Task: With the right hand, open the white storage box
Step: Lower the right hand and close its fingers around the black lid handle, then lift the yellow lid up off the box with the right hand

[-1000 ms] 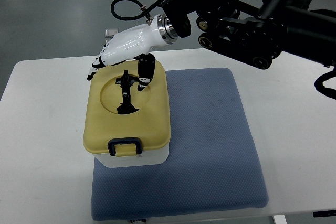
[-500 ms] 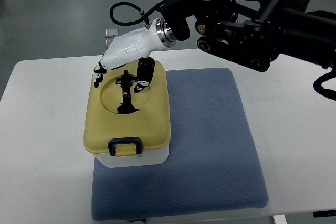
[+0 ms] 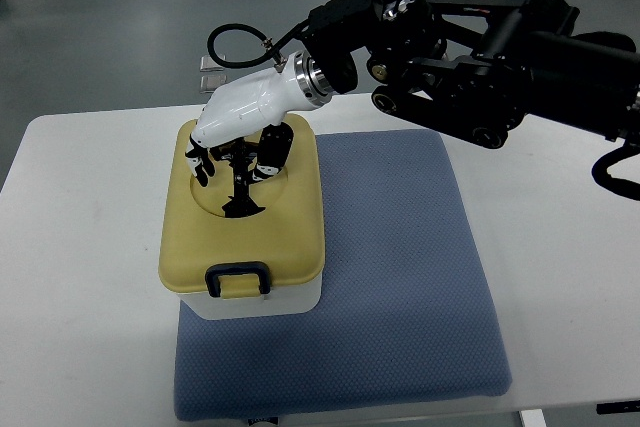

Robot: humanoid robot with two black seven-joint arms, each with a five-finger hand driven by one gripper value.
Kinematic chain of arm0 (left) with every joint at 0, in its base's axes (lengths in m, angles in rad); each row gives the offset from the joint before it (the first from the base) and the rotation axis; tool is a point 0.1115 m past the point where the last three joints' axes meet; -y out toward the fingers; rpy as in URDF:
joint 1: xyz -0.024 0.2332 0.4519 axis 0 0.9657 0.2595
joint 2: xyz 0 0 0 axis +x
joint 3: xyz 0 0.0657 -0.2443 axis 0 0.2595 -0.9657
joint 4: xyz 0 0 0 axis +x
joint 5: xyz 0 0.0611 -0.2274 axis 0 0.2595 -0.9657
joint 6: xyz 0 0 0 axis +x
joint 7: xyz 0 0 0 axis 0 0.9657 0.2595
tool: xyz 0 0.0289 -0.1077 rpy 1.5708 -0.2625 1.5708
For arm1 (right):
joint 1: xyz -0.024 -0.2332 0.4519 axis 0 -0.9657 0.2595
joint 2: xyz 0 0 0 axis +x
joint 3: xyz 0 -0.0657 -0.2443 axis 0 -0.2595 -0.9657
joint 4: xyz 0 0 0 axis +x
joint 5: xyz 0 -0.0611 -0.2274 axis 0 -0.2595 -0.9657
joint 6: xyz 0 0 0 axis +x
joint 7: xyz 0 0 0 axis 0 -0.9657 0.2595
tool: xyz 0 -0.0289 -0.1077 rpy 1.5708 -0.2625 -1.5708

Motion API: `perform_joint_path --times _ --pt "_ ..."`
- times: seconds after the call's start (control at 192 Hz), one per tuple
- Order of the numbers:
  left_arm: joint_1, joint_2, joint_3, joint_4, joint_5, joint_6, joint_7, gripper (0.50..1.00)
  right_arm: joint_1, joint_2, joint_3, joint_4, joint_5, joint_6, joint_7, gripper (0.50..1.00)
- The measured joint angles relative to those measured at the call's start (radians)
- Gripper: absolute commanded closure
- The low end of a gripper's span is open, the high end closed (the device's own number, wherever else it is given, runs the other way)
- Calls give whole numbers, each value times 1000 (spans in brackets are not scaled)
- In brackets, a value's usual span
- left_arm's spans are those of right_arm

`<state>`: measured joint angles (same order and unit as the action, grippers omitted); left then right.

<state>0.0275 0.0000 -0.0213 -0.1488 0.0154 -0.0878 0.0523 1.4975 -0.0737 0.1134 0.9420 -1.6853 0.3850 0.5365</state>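
The white storage box (image 3: 262,302) stands on the left part of a blue mat (image 3: 400,277). Its tan lid (image 3: 285,227) is closed, with a black front latch (image 3: 238,278) and a folded black handle (image 3: 240,187) lying in a round recess on top. My right hand (image 3: 232,155), white with black fingertips, comes in from the right on a black arm. It hovers over the far part of the lid, fingers spread and pointing down around the top of the handle. It holds nothing. The left arm is out of view.
The mat lies on a white table (image 3: 80,277). A small clear stand (image 3: 215,72) is beyond the table's far edge behind the box. The black arm (image 3: 500,57) spans the upper right above the table.
My right hand has moved toward me and down, from the lid's far edge to over the handle recess. Its fingers now straddle the handle's top. The box has not moved.
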Motion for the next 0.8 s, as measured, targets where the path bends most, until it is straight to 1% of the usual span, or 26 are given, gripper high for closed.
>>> perform_joint_path --times 0.031,0.151,0.219,0.292,0.339,0.375,0.427,0.448,0.604,0.802 --pt "0 0 0 0 0 0 0 500 -1 0 0 0 0 -4 1 885" --pt "0 0 0 0 0 0 0 500 -2 0 0 0 -1 -13 2 889" --pt "0 0 0 0 0 0 0 500 -2 0 0 0 -1 -14 2 916" --pt "0 0 0 0 0 0 0 500 -2 0 0 0 -1 -15 6 926" --pt "0 0 0 0 0 0 0 500 -2 0 0 0 -1 -16 10 959" --pt "0 0 0 0 0 0 0 500 -2 0 0 0 -4 -17 13 963" --pt "0 0 0 0 0 0 0 500 -2 0 0 0 -10 -21 16 995" --pt "0 0 0 0 0 0 0 500 -2 0 0 0 -12 -23 17 1000" --pt "0 0 0 0 0 0 0 500 -2 0 0 1 -21 -43 45 1000" --pt "0 0 0 0 0 0 0 500 4 -1 0 2 -22 -58 60 1000"
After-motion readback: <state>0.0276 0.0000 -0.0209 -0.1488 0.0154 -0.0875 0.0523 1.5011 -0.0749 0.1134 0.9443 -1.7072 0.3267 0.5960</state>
